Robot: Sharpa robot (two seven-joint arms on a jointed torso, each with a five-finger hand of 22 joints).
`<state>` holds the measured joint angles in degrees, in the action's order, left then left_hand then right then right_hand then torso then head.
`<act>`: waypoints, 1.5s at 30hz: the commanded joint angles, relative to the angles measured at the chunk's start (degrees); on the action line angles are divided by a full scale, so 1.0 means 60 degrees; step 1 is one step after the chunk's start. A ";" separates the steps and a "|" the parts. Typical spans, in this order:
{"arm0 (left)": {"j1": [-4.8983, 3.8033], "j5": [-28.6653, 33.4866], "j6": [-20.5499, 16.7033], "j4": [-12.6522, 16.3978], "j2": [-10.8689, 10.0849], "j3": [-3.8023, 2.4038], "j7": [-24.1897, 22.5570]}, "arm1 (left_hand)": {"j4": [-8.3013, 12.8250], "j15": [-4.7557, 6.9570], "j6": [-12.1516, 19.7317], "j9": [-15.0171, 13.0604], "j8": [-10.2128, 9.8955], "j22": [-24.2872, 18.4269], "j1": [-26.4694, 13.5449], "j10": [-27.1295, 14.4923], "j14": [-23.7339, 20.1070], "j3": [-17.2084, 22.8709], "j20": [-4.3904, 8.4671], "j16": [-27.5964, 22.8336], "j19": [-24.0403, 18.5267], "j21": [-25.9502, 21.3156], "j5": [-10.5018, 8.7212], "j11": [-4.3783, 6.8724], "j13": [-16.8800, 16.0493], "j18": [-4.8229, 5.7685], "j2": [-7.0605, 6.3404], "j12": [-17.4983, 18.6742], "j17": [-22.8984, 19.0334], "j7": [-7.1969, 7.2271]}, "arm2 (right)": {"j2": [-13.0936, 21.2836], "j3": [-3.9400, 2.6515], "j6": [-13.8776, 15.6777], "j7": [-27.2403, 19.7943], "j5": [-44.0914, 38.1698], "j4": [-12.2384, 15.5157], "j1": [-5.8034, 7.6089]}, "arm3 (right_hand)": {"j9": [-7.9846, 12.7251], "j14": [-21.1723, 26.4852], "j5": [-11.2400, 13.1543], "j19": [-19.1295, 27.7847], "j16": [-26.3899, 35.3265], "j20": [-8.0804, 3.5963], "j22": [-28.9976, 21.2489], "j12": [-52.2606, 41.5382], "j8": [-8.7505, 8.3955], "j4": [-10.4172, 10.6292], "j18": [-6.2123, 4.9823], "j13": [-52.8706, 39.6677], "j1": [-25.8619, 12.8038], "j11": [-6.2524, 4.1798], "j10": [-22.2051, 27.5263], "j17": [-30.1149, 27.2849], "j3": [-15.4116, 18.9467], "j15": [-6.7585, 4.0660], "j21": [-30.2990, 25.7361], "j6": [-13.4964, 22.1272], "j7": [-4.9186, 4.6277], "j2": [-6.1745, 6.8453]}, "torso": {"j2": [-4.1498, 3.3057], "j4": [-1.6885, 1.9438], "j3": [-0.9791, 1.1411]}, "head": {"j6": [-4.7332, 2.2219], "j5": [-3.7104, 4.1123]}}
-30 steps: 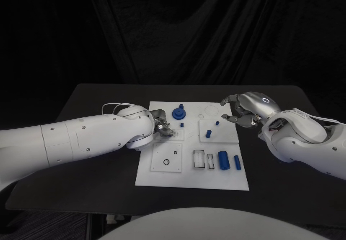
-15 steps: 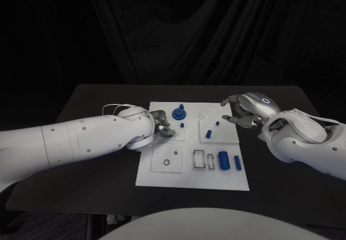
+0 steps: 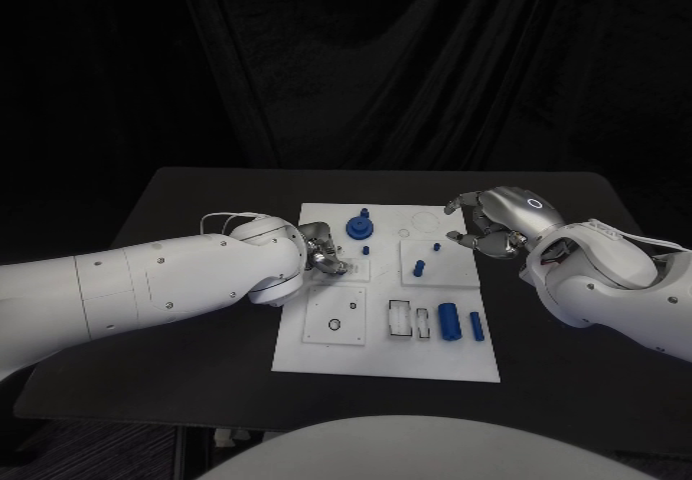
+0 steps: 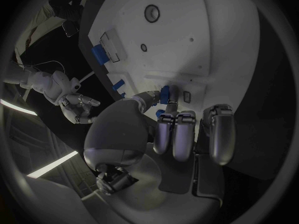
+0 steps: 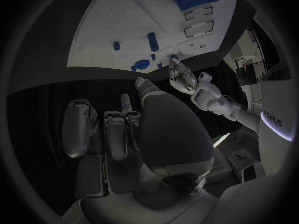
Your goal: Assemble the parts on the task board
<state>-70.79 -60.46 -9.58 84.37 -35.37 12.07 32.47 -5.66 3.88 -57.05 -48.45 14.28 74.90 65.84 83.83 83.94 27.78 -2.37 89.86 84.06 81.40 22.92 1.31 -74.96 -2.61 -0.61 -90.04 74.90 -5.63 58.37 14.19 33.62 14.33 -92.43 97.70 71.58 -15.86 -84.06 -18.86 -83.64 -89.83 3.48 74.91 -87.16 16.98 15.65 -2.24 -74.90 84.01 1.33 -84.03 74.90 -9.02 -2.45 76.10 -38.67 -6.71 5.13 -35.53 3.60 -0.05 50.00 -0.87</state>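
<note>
— Progress so far? We see the white board in the middle of the desk, with a gear-like blue piece and a short blue peg standing in it.

— And what's left?

— Two blue bars lie loose near the empty slots, so we judge it roughly half done. Our left hand pinches a small blue piece just above the board's left side. Our right hand hovers at the board's far right corner, fingers curled, holding nothing.
</note>
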 commanded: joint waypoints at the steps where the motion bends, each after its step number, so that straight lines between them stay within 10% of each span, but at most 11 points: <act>1: 0.0025 0.0080 -0.0533 0.0109 -0.0069 0.0003 -0.0277 | 0.0147 0.0084 -0.0527 -0.0029 0.0037 0.2047 0.0107 0.1028 0.1009 0.0063 0.0052 0.0024 0.0263 0.0007 0.0053 0.0066 -0.2507 0.0084 0.0005 0.0006 0.2516 0.0547 | 0.0023 -0.0005 -0.0042 0.0187 -0.0007 0.0006 -0.0028 | 0.0013 -0.0991 -0.0047 0.0072 -0.0028 0.0024 0.1763 0.0029 0.0055 -0.0010 -0.0185 -0.1926 0.0092 -0.0058 -0.0506 0.2516 -0.0052 -0.0038 -0.0055 -0.0026 -0.0016 -0.0039 | -0.0002 0.0001 -0.0006 | -0.0001 -0.0012; 25: 0.0071 -0.0716 -0.0981 -0.0072 0.0052 0.0003 -0.0529 | 0.0026 0.0102 -0.0619 -0.0300 0.0135 0.2036 0.0019 0.1028 0.1009 0.0017 0.0065 0.0024 0.0249 -0.0039 -0.0234 0.0091 -0.2507 0.0074 -0.0024 0.0006 0.2516 0.0580 | 0.0013 -0.0005 -0.0113 0.0246 0.0023 -0.0023 -0.0059 | 0.0026 -0.0991 -0.0053 0.0081 -0.0028 0.0025 0.1756 0.0043 0.0062 -0.0003 -0.0190 -0.1911 0.0098 -0.0054 -0.0493 0.2516 -0.0067 -0.0036 -0.0079 -0.0028 -0.0021 -0.0055 | 0.0008 -0.0011 -0.0006 | -0.0001 -0.0080; 45: 0.0415 -0.0724 -0.0758 -0.0119 0.0002 0.0002 -0.0406 | -0.0162 0.0126 -0.0661 -0.0440 0.0166 0.2064 -0.0086 0.1028 0.1009 -0.0092 0.0084 0.0024 0.0298 0.0042 -0.0604 0.0117 -0.2507 0.0094 0.0023 0.0006 0.2516 0.0613 | 0.0026 -0.0005 -0.0227 0.0244 0.0313 -0.0026 -0.0060 | 0.0042 -0.0982 -0.0049 0.0100 -0.0005 0.0029 0.1742 0.0040 0.0096 0.0027 -0.0198 -0.1915 0.0082 -0.0041 -0.0497 0.2492 -0.0080 -0.0030 -0.0125 -0.0071 -0.0037 -0.0075 | -0.0009 0.0000 -0.0005 | -0.0001 -0.0032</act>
<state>-68.79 -64.91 -15.14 83.83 -35.32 11.81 30.19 -6.34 4.31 -57.05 -51.18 14.96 74.94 65.94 83.94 83.94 27.28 -2.37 89.86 84.06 81.41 19.61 1.62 -74.96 -2.62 -0.34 -90.04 74.93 -5.64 58.49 14.19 32.73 14.80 -90.93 97.55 71.34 -15.66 -84.06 -18.85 -83.43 -89.83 3.69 74.93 -87.16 17.19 15.80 -2.24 -74.90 84.23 1.33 -84.03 74.90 -9.18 -2.45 75.55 -38.88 -6.92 4.90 -35.60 3.63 -0.04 50.00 -0.95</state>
